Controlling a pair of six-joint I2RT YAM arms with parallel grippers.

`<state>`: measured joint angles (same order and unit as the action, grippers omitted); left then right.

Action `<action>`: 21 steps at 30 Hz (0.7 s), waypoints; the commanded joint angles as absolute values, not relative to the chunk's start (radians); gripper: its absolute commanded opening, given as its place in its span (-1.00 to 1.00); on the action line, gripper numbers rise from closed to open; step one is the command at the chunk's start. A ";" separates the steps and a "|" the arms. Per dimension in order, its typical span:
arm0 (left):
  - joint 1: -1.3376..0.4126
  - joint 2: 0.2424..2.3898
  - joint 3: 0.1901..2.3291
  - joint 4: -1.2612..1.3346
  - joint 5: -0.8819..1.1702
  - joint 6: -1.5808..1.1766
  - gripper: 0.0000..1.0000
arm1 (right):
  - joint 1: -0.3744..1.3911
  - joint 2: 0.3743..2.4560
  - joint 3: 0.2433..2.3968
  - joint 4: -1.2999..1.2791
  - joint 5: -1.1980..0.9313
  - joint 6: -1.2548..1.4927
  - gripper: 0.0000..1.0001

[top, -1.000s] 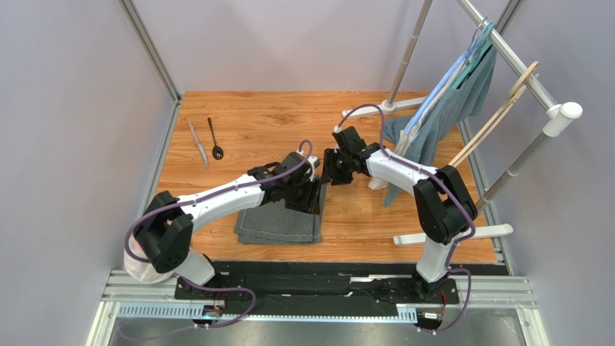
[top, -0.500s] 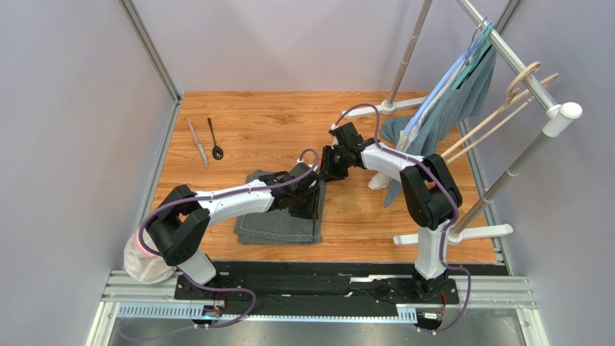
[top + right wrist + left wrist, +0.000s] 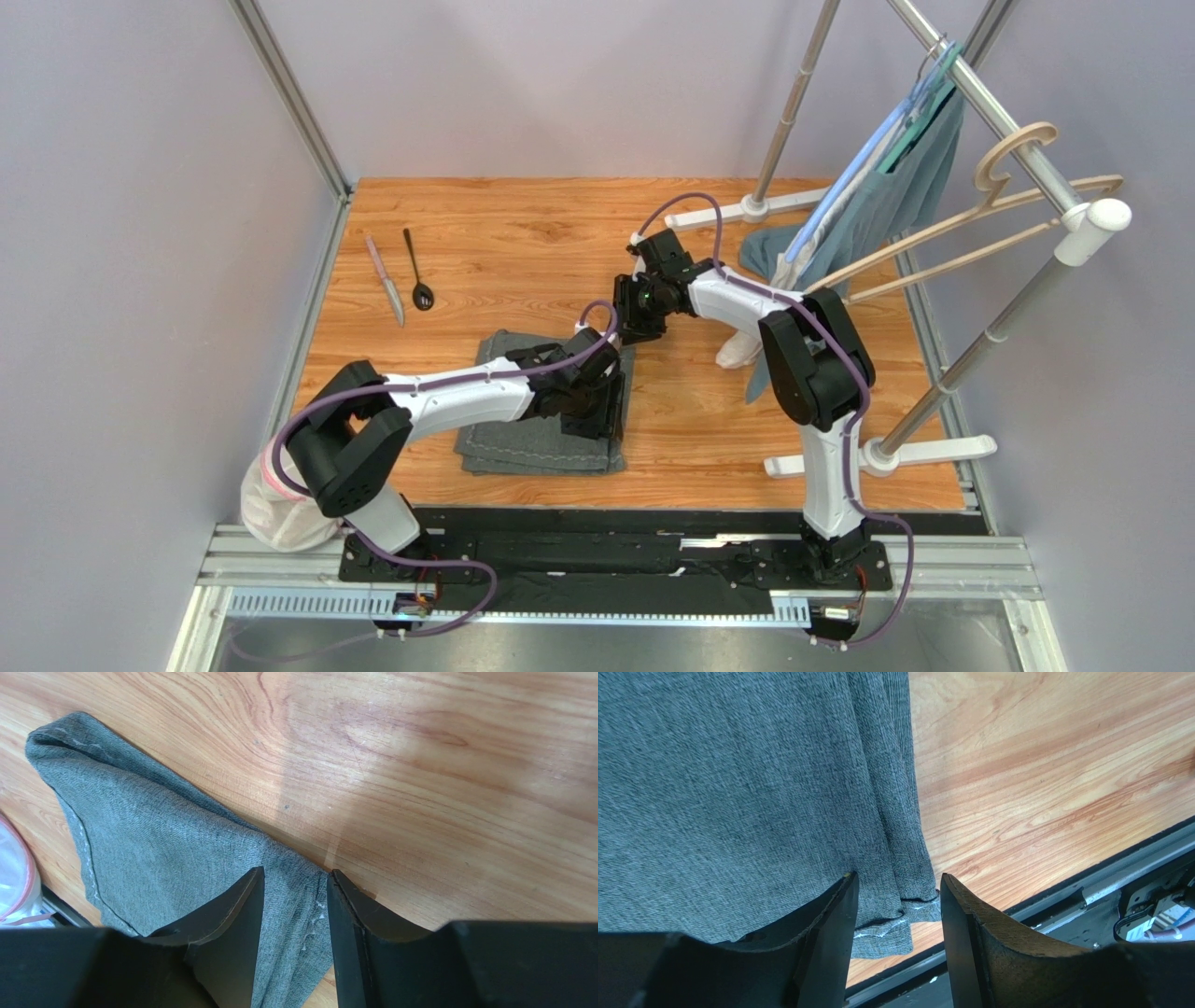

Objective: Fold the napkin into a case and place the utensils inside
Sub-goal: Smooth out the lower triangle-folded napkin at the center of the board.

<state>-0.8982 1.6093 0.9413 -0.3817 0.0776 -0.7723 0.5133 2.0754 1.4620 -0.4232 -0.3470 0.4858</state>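
Note:
The dark grey napkin (image 3: 526, 431) lies folded on the wooden table in front of the arms. In the left wrist view its layered right edge (image 3: 896, 812) with pale stitching runs between my fingers. My left gripper (image 3: 606, 406) is open over that edge near the front right corner (image 3: 898, 885). My right gripper (image 3: 627, 311) is open just above the napkin's far right corner; the cloth (image 3: 161, 847) shows between its fingers (image 3: 295, 882). The silver knife (image 3: 385, 280) and the black spoon (image 3: 418, 270) lie side by side at the far left, away from both grippers.
A clothes rack (image 3: 982, 105) with a teal-grey garment (image 3: 870, 224) and a wooden hanger (image 3: 968, 224) stands on the right. Its feet (image 3: 730, 213) (image 3: 884, 451) rest on the table. Grey walls close in the left and back. The black table rail (image 3: 1088, 882) runs near the napkin's front edge.
My left gripper moved toward the near edge along the napkin's right side. My right gripper moved left and farther back. The wooden hanger on the rack swung outward.

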 commanded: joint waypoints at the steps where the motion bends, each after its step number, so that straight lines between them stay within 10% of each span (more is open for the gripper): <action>1: -0.922 1.621 0.973 -0.390 0.080 -0.802 0.12 | 0.522 2.097 1.512 -0.443 -0.318 0.443 -0.17; 13: -0.933 1.527 0.928 -0.394 0.009 -0.841 -0.05 | 0.546 2.024 1.562 -0.518 -0.298 0.456 -0.95; 21: -0.937 1.535 0.936 -0.383 0.067 -0.835 0.09 | 0.545 1.878 1.433 -0.537 -0.232 0.492 -1.00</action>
